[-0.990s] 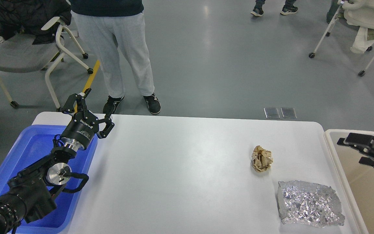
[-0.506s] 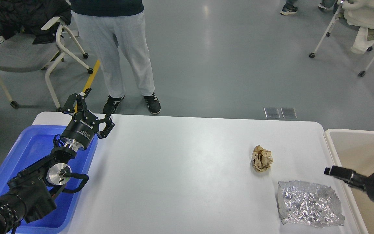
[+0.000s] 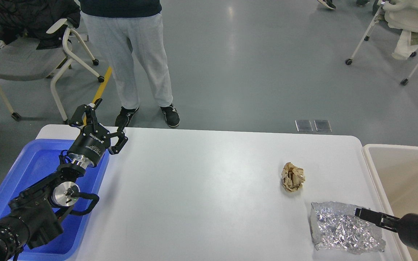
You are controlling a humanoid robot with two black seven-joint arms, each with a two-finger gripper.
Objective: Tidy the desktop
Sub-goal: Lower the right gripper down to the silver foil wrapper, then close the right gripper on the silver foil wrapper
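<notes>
The white desktop [image 3: 209, 188] carries a crumpled brown paper ball [image 3: 292, 177] at the right and a crinkled sheet of silver foil [image 3: 334, 228] near the front right corner. My right gripper [image 3: 367, 214] comes in from the right and hovers low over the foil's right part. It is seen side-on as one thin dark bar, so I cannot tell its opening. My left gripper [image 3: 103, 121] is open and empty, held above the far right corner of the blue tray [image 3: 35, 166], far from both pieces of litter.
A beige bin [image 3: 405, 170] stands against the table's right end and the blue tray at its left end. A person [image 3: 132, 54] stands just behind the table's far left edge. Chairs [image 3: 27, 61] stand on the floor behind.
My right gripper has moved from above the beige bin down and to the left, and now sits over the foil's right part. The left arm has not moved.
</notes>
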